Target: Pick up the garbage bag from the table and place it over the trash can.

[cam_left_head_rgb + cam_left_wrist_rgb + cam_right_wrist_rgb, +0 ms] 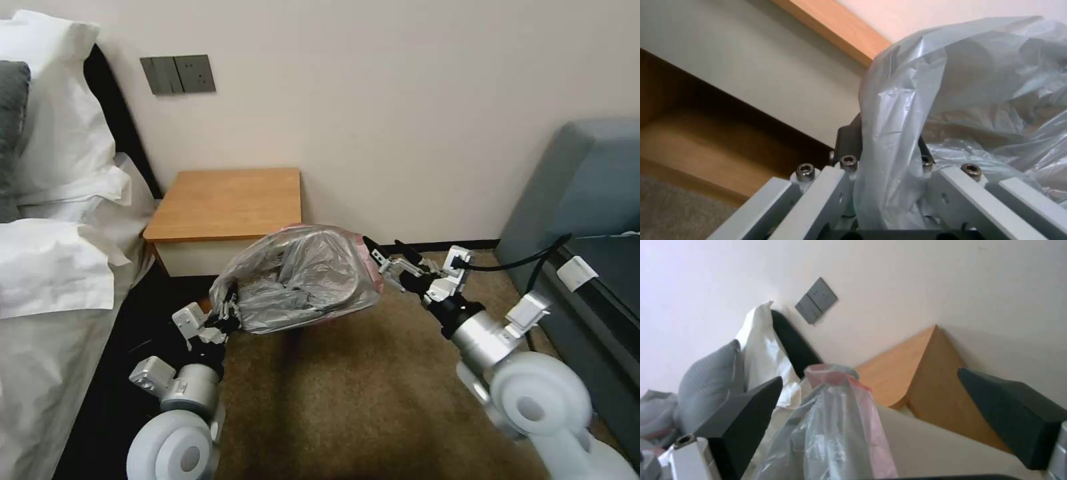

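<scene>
The grey translucent garbage bag (pixel 300 277) with its pinkish rim hangs spread open above the carpet, just in front of the wooden table (pixel 227 200). My left gripper (pixel 230 310) is shut on the bag's near-left edge; in the left wrist view the plastic (pixel 960 66) is bunched between its fingers (pixel 849 140). My right gripper (pixel 377 257) is at the bag's right rim, open. In the right wrist view the dark fingers (pixel 751 406) stand wide apart, with the pink rim (pixel 835 426) between them and touching neither. The trash can is hidden.
A bed with white pillows (pixel 53 253) lies along the left, close to my left arm. A grey-blue sofa (pixel 587 193) stands at the right beside my right arm. Brown carpet (pixel 347 400) stretches in front. A switch panel (pixel 178 73) is on the wall.
</scene>
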Available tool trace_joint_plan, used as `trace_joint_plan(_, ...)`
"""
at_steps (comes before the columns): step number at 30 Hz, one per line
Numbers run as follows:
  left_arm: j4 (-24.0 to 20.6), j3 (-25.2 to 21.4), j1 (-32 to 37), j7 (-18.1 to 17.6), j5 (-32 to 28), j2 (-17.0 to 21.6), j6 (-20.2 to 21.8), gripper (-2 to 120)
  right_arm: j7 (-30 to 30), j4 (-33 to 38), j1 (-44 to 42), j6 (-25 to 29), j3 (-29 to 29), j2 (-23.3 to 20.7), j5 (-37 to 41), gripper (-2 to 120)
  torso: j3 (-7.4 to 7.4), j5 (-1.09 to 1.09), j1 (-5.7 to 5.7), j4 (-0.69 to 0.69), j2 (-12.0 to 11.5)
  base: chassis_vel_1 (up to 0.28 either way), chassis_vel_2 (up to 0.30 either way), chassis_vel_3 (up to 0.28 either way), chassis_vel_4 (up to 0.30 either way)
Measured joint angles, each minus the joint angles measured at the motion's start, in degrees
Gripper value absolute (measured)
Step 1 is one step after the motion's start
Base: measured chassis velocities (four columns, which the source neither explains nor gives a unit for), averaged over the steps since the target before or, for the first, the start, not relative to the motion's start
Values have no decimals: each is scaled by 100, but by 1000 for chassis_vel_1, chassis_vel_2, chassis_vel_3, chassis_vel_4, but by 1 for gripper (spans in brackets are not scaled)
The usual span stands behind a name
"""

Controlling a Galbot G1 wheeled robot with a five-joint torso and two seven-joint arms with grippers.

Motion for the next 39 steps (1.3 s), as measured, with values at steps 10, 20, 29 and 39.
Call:
trace_joint_plan(10,-98,40,57,6,-60,-42,28,7,-231,-416,132,119,-189,414,101,100,0,0,0,0,0,0,0,0,0)
trace_joint_plan(20,-124,85,69,6,-83,-67,50,7,-231,-549,139,160,-186,718,286,67,0,0,0,0,0,0,0,0,0)
trace_joint_plan(29,-150,84,82,7,-82,-70,52,7,-235,-602,152,159,-169,756,286,37,0,0,0,0,0,0,0,0,0)
trace_joint_plan(39,-181,92,106,32,-70,-87,52,7,-196,-610,173,155,-187,816,283,0,0,0,0,0,0,0,0,0,0)
